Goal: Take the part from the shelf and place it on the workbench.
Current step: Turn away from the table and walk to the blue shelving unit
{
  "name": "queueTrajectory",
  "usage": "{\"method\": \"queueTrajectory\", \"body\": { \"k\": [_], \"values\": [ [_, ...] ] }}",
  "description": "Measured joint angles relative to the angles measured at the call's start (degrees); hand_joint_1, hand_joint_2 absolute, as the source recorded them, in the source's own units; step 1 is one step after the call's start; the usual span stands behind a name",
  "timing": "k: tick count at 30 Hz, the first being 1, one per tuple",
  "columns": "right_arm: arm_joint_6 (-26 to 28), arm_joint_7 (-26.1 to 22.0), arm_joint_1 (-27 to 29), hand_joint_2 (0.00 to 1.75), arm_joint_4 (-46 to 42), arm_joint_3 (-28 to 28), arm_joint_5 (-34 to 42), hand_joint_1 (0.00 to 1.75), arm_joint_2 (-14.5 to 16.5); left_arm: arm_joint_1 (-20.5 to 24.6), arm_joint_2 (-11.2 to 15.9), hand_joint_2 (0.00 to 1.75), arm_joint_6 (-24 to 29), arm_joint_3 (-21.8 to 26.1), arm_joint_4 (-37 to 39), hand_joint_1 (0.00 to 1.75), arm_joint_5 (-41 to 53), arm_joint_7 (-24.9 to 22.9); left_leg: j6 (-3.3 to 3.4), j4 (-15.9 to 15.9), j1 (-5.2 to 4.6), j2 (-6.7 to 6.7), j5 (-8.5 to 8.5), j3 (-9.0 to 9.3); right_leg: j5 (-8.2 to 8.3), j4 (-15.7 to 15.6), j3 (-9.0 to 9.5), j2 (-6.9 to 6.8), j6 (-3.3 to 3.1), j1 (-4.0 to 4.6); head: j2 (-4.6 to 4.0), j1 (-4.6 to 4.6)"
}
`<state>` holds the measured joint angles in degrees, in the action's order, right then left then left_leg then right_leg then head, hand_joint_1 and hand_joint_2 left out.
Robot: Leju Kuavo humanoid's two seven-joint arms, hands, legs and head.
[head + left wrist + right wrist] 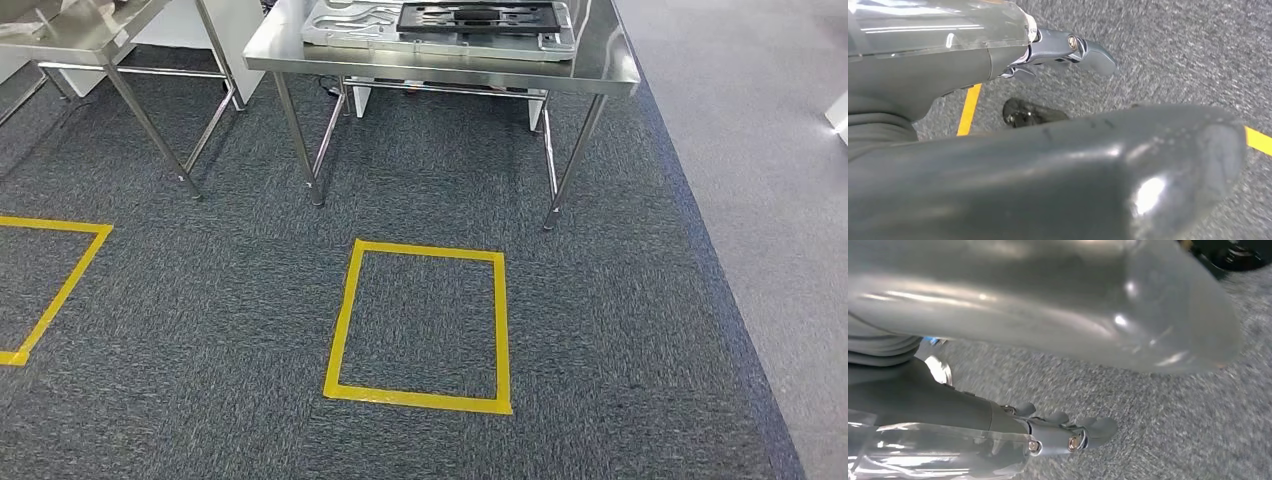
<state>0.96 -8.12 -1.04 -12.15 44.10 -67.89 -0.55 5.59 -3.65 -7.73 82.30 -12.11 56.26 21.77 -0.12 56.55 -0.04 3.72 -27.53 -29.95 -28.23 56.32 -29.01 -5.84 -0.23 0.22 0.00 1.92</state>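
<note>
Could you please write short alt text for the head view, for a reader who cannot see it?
A steel workbench carrying a grey tray with a black part stands ahead on dark grey carpet. A yellow tape square marks the floor before it; a second steel table stands at left.

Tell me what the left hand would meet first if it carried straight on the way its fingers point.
Probably just the grey carpet. The left hand hangs over the floor holding nothing, fingers extended toward bare carpet, with yellow tape off to the side. Depth is unclear in this view.
</note>
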Motion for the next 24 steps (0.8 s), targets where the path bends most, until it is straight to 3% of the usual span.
{"method": "queueTrajectory", "body": {
  "k": [2, 4, 6, 7, 8, 9, 10, 11, 13, 15, 17, 19, 21, 23, 24],
  "values": [
    [0.0, 1.1, -0.2, 0.00, 0.0, -1.5, -1.3, 0.00, -0.1, -0.2, 0.0, 0.00, 0.2, -0.1, 0.0, 0.00, 0.3, -0.3, 0.79, -0.2, 0.09, -1.15, 0.25, -0.16, -0.18, 0.0, 0.16, -0.87, 0.62, -0.07, 0.00, 0.00],
    [0.0, 1.8, -0.3, 0.00, 0.0, -2.6, -1.9, 0.00, -0.2, -0.3, 0.0, 0.00, 0.6, -0.4, 0.0, 0.00, 0.8, -1.4, 1.55, -0.6, 0.28, -2.26, 0.74, -0.08, -2.00, 2.3, -0.69, 1.32, 1.32, -0.36, 0.00, -0.01],
    [-0.1, 2.4, -0.1, 0.00, 0.1, -3.3, -2.1, 0.00, -0.4, -0.3, 0.0, 0.00, 1.1, -0.8, 0.0, 0.00, 1.3, -2.7, 2.01, -0.7, 0.30, -3.42, 1.09, -0.31, -5.89, 9.1, -3.94, 4.65, 1.76, -0.67, 0.00, -0.01],
    [-0.1, 2.8, 0.0, 0.00, 0.1, -3.5, -2.2, 0.00, -0.4, -0.3, 0.0, 0.00, 1.4, -1.0, 0.0, 0.00, 1.4, -3.3, 2.10, -0.7, 0.24, -4.09, 1.16, -0.49, -7.56, 13.1, -5.91, 5.31, 1.84, -0.73, -0.01, -0.01],
    [-0.2, 3.0, 0.1, 0.00, 0.1, -3.7, -2.1, 0.00, -0.5, -0.3, 0.1, 0.00, 1.7, -1.0, 0.0, 0.00, 1.6, -3.8, 2.15, -0.6, 0.18, -4.81, 1.19, -0.59, -8.23, 15.8, -7.32, 5.54, 1.87, -0.75, -0.01, -0.01],
    [-0.2, 3.3, 0.1, 0.00, 0.1, -3.8, -2.0, 0.00, -0.5, -0.4, 0.1, 0.00, 2.0, -1.1, 0.0, 0.00, 1.8, -4.4, 2.15, -0.5, 0.14, -5.57, 1.20, -0.64, -7.67, 16.4, -7.77, 5.64, 1.83, -0.76, -0.01, -0.02],
    [-0.1, 3.4, 0.1, 0.00, 0.2, -3.9, -1.8, 0.00, -0.5, -0.5, 0.1, 0.00, 2.2, -1.1, 0.0, 0.00, 2.0, -4.9, 2.13, -0.4, 0.13, -6.35, 1.19, -0.64, -6.04, 14.9, -7.15, 5.83, 1.71, -0.78, -0.01, -0.02],
    [0.0, 3.6, 0.2, 0.00, 0.2, -3.9, -1.5, 0.00, -0.5, -0.6, 0.1, 0.00, 2.5, -1.3, 0.0, 0.00, 2.2, -5.3, 2.06, -0.2, 0.12, -7.14, 1.16, -0.63, -3.70, 11.3, -5.61, 6.43, 1.52, -0.81, 0.00, -0.02],
    [0.2, 3.7, 0.2, 0.00, 0.2, -3.7, -0.2, 0.00, -0.5, -0.6, 0.0, 0.00, 2.7, -1.5, 0.0, 0.00, 2.4, -6.0, 1.71, 0.1, 0.07, -8.56, 1.09, -0.80, -0.46, 4.0, -2.43, 9.16, 1.04, -0.91, 0.00, -0.01],
    [0.6, 3.6, 0.0, 0.00, 0.2, -2.8, 2.6, 0.00, -0.5, -0.6, -0.1, 0.00, 2.8, -1.6, 0.0, 0.00, 2.5, -6.4, 1.02, 0.3, 0.15, -9.82, 1.18, -1.24, 0.08, 1.1, -1.29, 10.63, 0.65, -0.85, 0.00, -0.01],
    [0.8, 3.1, -0.3, 0.00, 0.2, -1.1, 6.3, 0.00, -0.4, -0.9, 0.0, 0.00, 2.9, -1.7, 0.0, 0.00, 2.3, -6.7, 0.24, 0.2, 0.28, -10.69, 1.32, -1.64, 0.29, 0.6, -1.16, 9.38, 0.12, -0.88, 0.00, -0.01],
    [1.0, 2.5, -0.5, 0.00, 0.2, 1.5, 11.0, 0.00, -0.2, -1.2, 0.1, 0.00, 3.2, -1.7, 0.0, 0.00, 1.8, -6.8, -0.28, 1.9, 0.17, -8.37, 0.07, -2.49, 0.64, 0.0, -0.90, 7.90, -0.65, -1.11, -0.01, 0.01],
    [1.2, 1.9, -0.6, 0.00, 0.2, 5.0, 16.0, 0.00, 0.1, -1.0, 0.1, 0.00, 3.6, -1.6, 0.0, 0.00, 0.4, -6.9, -0.70, 8.2, 0.26, -5.10, -3.60, -5.36, 0.72, -0.3, -0.83, 6.18, -1.16, -1.08, -0.01, 0.02],
    [1.2, 1.3, -0.6, 0.00, 0.2, 8.9, 20.5, 0.00, 0.4, -0.8, 0.2, 0.00, 3.8, -0.8, 0.0, 0.00, -1.9, -6.8, -1.17, 15.4, 0.57, -4.28, -6.66, -8.71, 0.61, -0.3, -0.90, 4.37, -1.28, -0.92, 0.00, 0.02],
    [1.2, 1.0, -0.8, 0.00, 0.2, 10.9, 22.7, 0.00, 0.6, -0.9, 0.3, 0.00, 3.8, -0.2, 0.0, 0.00, -3.1, -6.7, -1.33, 16.6, 0.66, -4.17, -6.71, -9.21, 0.55, -0.3, -0.88, 3.56, -1.26, -0.89, 0.00, 0.02]
  ]
}}
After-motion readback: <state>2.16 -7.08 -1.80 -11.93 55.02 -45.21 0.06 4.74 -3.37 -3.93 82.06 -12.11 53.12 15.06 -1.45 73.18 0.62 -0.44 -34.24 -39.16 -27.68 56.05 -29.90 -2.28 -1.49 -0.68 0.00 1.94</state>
